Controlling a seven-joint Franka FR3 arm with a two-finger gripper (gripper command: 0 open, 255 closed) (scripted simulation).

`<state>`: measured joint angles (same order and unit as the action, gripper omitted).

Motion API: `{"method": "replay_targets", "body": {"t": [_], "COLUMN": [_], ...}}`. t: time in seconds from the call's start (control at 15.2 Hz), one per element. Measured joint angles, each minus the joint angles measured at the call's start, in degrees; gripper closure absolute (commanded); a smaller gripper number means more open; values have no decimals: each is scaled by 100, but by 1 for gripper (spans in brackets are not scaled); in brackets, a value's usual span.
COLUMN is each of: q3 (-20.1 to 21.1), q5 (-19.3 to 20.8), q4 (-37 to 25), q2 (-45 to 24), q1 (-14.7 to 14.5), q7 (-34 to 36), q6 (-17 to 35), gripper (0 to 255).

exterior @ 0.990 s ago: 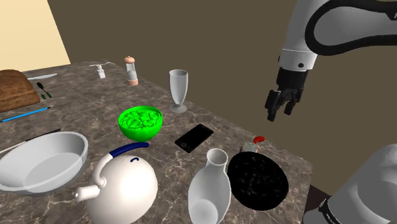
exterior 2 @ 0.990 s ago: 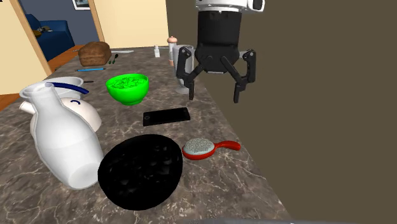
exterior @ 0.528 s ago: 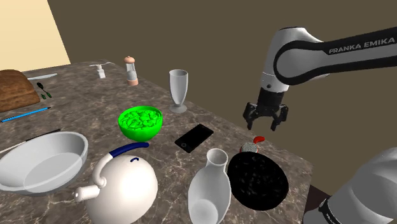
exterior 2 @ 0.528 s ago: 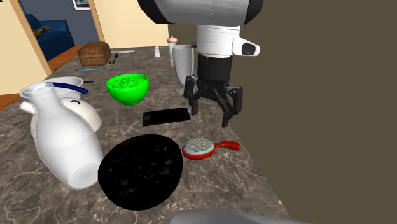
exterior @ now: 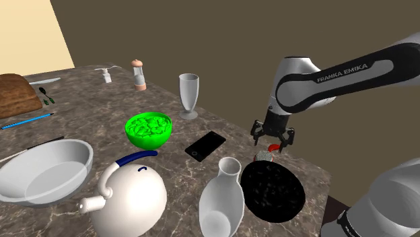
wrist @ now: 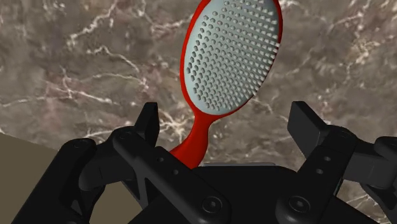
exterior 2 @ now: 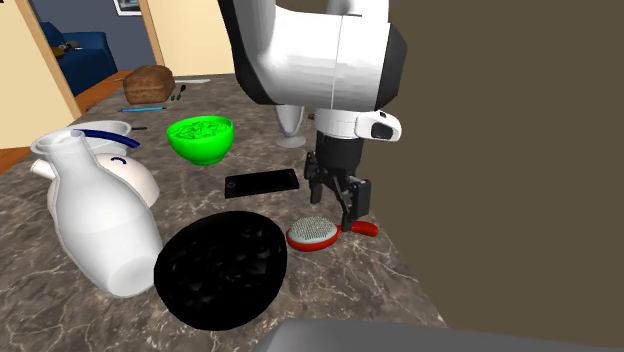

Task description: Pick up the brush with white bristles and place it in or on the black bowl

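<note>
The brush lies flat on the dark marble counter, with a red oval head point(wrist: 232, 54) set with white bristles and a short red handle point(wrist: 197, 137). Its head point(exterior 2: 313, 234) rests just beside the black bowl point(exterior 2: 220, 268), and its handle point(exterior 2: 366, 228) points toward the counter's edge. My gripper point(exterior 2: 338, 205) hangs low over the handle, open, with one finger point(wrist: 149, 124) on each side and neither touching it. In the shoulder view the gripper point(exterior: 272, 138) stands directly above the brush point(exterior: 265, 155), just behind the black bowl point(exterior: 272, 190).
A black phone point(exterior: 205, 145) and a green bowl point(exterior: 149, 129) lie to the shoulder view's left of the brush. A white jug point(exterior: 221, 198) and a white kettle point(exterior: 131, 195) stand beside the black bowl. A glass point(exterior: 189, 95) stands further back. The counter edge point(exterior 2: 400, 250) runs near the brush.
The arm has come down from high above the counter to just over the brush handle. The fingers stayed open throughout. Nothing on the counter has moved.
</note>
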<state>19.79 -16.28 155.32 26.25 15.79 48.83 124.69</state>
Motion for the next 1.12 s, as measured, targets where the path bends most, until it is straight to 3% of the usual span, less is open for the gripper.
{"method": "replay_targets", "body": {"t": [0.26, 0.66, 0.73, 1.12], "q3": [78, 96, 96, 95], "q5": [-50, -57, -57, -55], "q4": [173, 194, 194, 191], "q2": [-220, -281, -281, -280], "q1": [-10, -11, -11, -9], "q7": [21, 27, 27, 27], "q6": [395, 481, 481, 482], "gripper": [0, 0, 255, 255]}}
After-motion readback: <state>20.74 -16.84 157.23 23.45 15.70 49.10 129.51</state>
